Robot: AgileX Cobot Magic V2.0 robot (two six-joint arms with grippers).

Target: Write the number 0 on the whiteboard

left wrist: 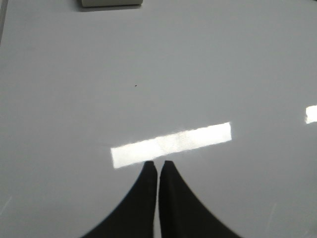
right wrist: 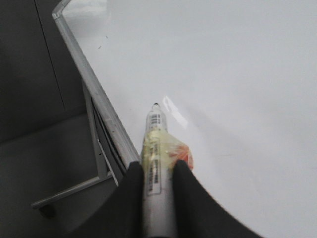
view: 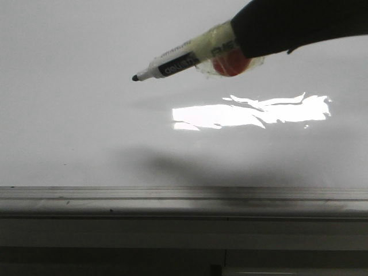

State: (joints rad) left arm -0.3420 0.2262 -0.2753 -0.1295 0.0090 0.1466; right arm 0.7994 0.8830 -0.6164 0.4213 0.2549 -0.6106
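Observation:
The whiteboard (view: 75, 126) is a glossy pale grey sheet filling most of the front view, with no number 0 showing on it. My right gripper (right wrist: 157, 166) is shut on a white marker (view: 172, 64) wrapped in clear tape with an orange patch. The marker's black tip (view: 135, 77) points left and hangs above the board, its shadow lying lower down. In the right wrist view the marker (right wrist: 154, 136) juts from between the fingers over the whiteboard (right wrist: 237, 89) near its rail. My left gripper (left wrist: 158, 163) is shut on nothing over bare whiteboard (left wrist: 148, 64).
A grey metal rail (view: 184, 198) runs along the board's near edge, seen also as the rail (right wrist: 94, 84) in the right wrist view with a metal stand frame (right wrist: 94, 148) below it. Bright glare patches (view: 253, 112) lie on the board. A grey block (left wrist: 111, 3) sits at the board's far edge.

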